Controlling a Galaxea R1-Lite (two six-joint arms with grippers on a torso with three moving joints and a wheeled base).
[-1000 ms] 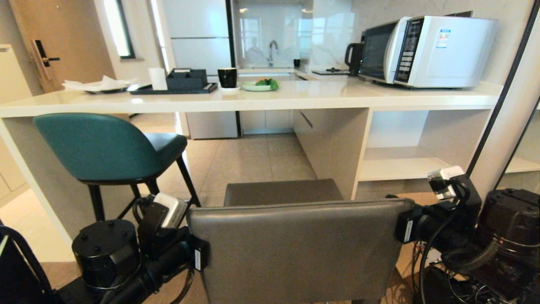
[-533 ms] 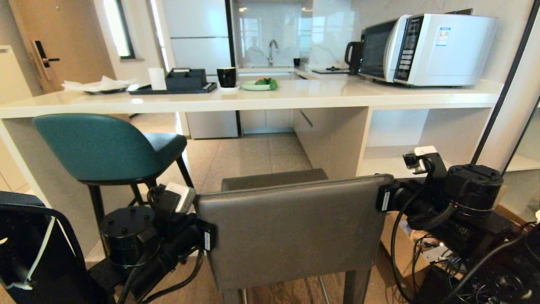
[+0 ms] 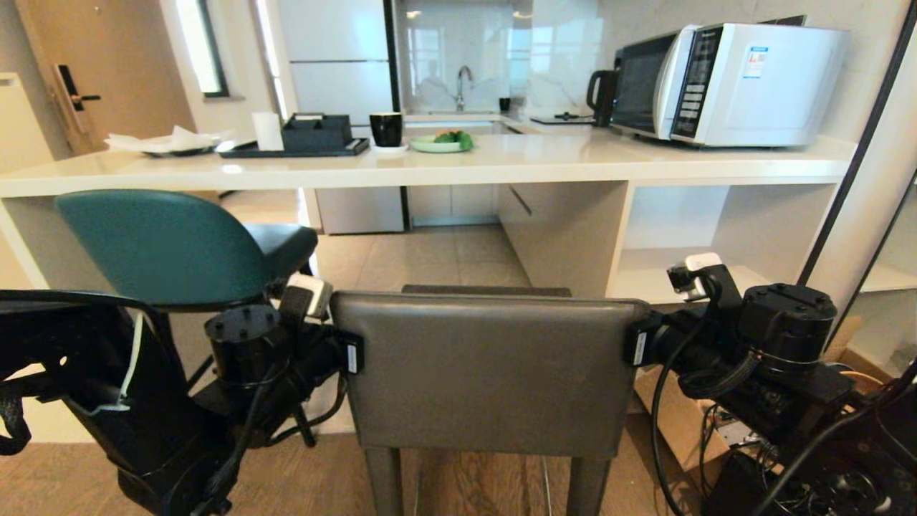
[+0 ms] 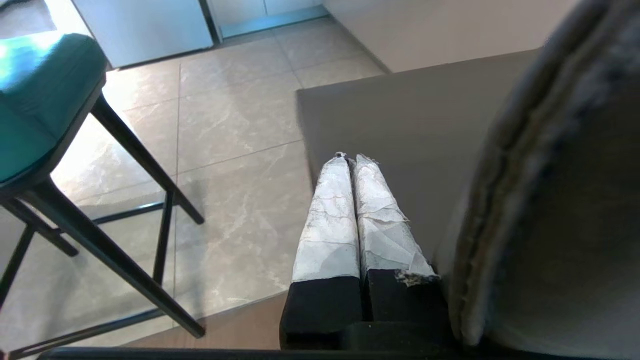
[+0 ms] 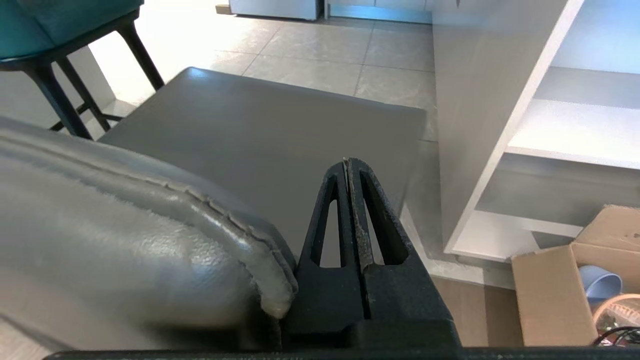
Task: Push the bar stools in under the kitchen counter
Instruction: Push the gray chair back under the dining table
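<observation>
Jaws together on both | left gripper (image 4: pixel 350 159) and right gripper (image 5: pixel 346 161) flank grey stool (image 3: pixel 491 376) back | teal stool (image 3: pixel 165 244) beyond left gripper

Kitchen interior. Floor: pale beige stone-look tiles (image 3: pixel 430 258) beyond, giving way to wood-grain flooring (image 3: pixel 57 473) in the foreground. Left rear: a wooden door (image 3: pixel 107 64) with a dark lever handle (image 3: pixel 75 93), beside a narrow bright window (image 3: pixel 204 46). Centre rear: tall glossy white cabinets (image 3: pixel 333 64) and a sink tap (image 3: pixel 464 82) before a reflective marble-look wall (image 3: pixel 559 50). Lower right: an open cardboard box (image 5: pixel 555 290) on the floor.
</observation>
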